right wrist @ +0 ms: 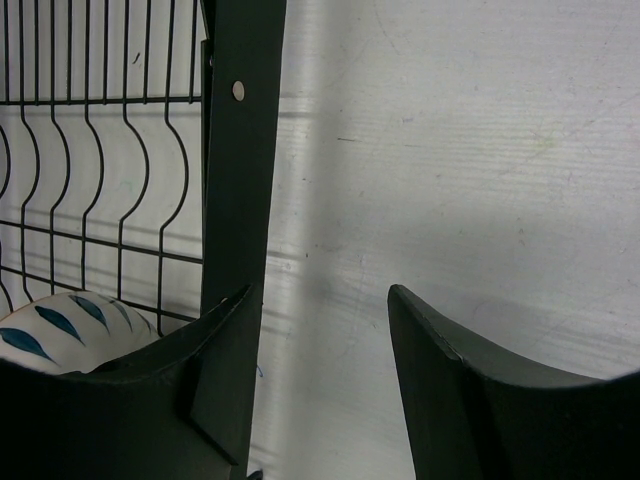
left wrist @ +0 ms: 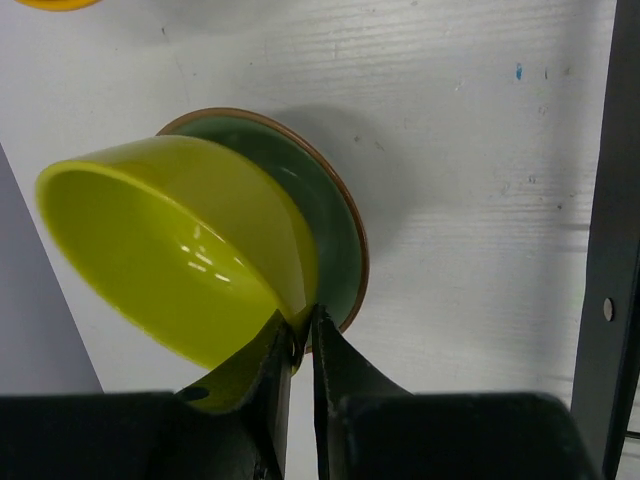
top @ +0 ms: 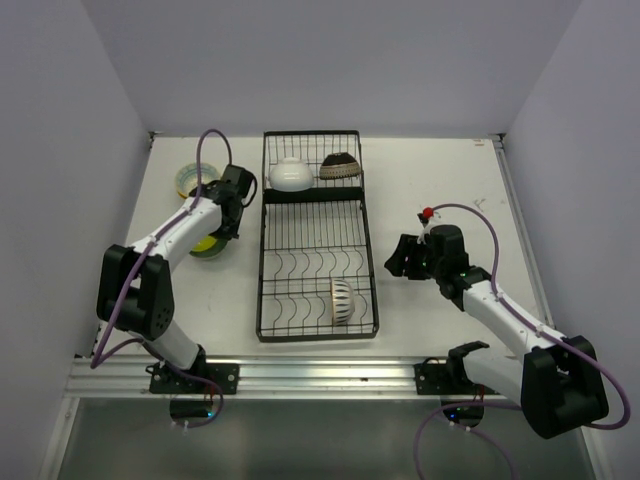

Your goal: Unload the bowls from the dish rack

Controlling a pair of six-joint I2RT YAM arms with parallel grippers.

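Left gripper (left wrist: 303, 335): it is pinching the rim of the yellow-green bowl (left wrist: 170, 250), jaws nearly together with only the bowl's wall between them, out to the left of the dish rack (top: 313, 196).
Yellow-green bowl: it is hanging tilted, mouth turned sideways, over a green bowl (left wrist: 340, 240) with a brown rim that is sitting left of the rack. I cannot tell whether the two are touching.
Right gripper (right wrist: 320, 295): it is standing open and holding nothing, hovering just off the rack's right side.
In the rack: a white bowl (top: 291, 174) and a dark patterned bowl (top: 341, 166) are sitting in the small far section, and a striped bowl (top: 342, 301) is standing on edge in the large near section.
Step in hand: it looks to me as if the yellow-green bowl is being nested into the green one.
Doing it well: I would be levelling the bowl first, centring it over the green one, then lowering until it is resting before the jaws part.
Risk: letting go while it is leaning this far is likely to send it rolling off the stack.
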